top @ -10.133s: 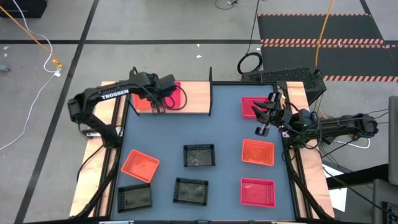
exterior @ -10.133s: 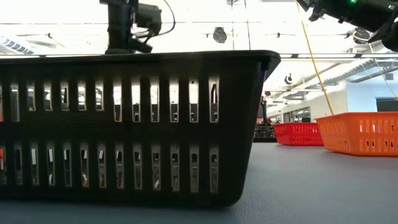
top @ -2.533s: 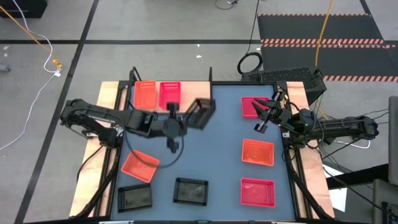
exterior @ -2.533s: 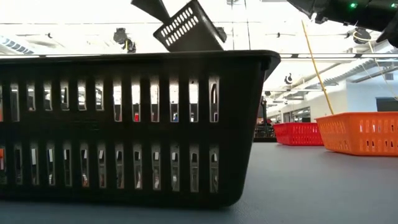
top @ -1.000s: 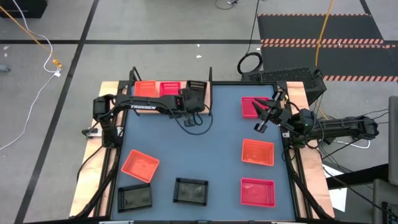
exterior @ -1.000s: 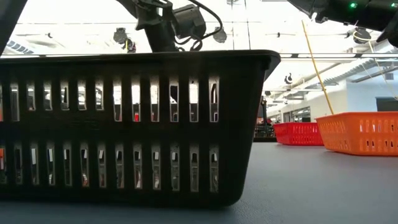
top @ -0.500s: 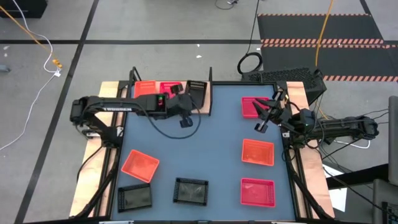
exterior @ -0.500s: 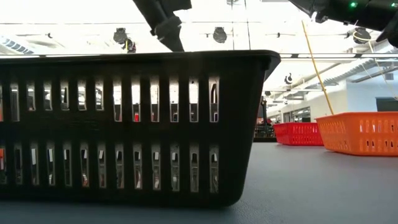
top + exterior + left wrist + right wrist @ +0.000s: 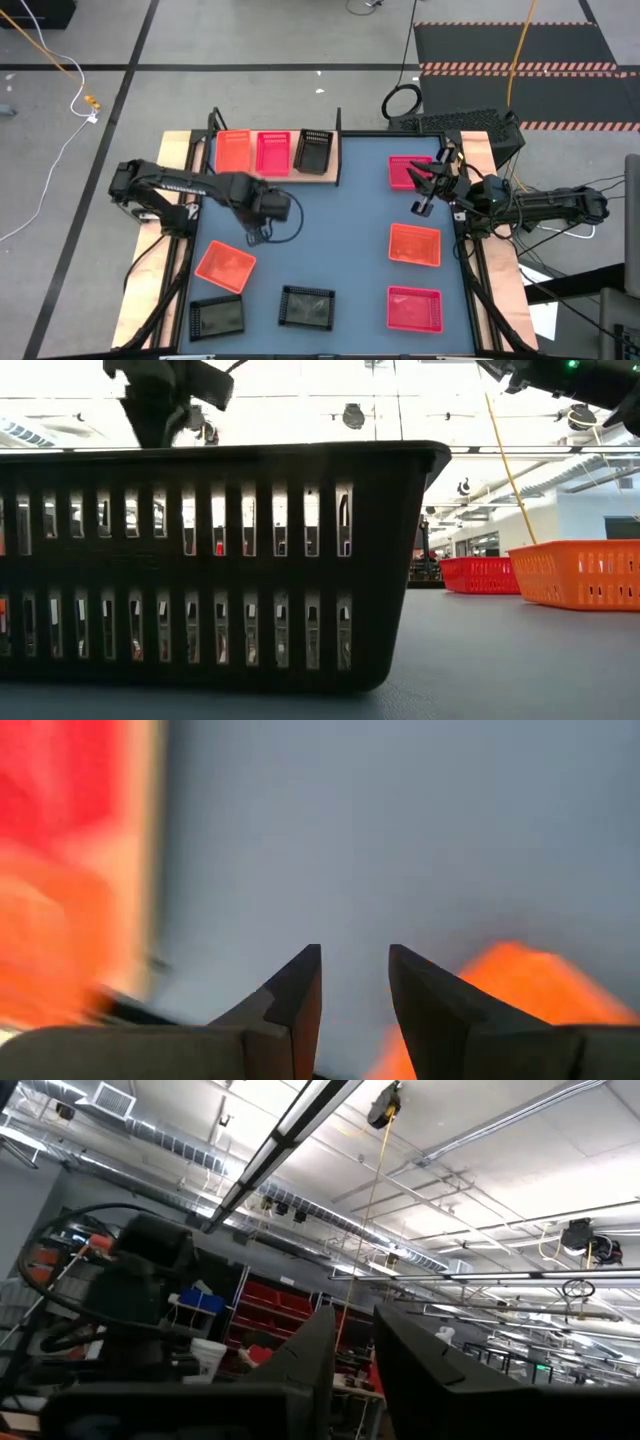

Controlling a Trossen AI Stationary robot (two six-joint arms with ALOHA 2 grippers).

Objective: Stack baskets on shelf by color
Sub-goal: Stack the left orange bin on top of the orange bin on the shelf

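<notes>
Shelf point(image 9: 327, 176) at far left of counter point(image 9: 350, 215), already carrying one orange point(image 9: 233, 152), one pink point(image 9: 272, 152) and one black basket point(image 9: 313, 151) side by side. Left gripper point(image 9: 252, 237) empty, jaws a narrow gap apart, over bare counter; nearest loose orange basket point(image 9: 225, 265) just nearward and slightly left, lying skewed to the counter edge, long axis running left-right. Right gripper point(image 9: 421, 208) parked far right near a pink basket point(image 9: 409, 172), jaws slightly parted and empty; left arm judged much the nearer.

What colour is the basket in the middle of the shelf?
Pink-magenta; the middle basket on the shelf shows best in the high view.
</notes>
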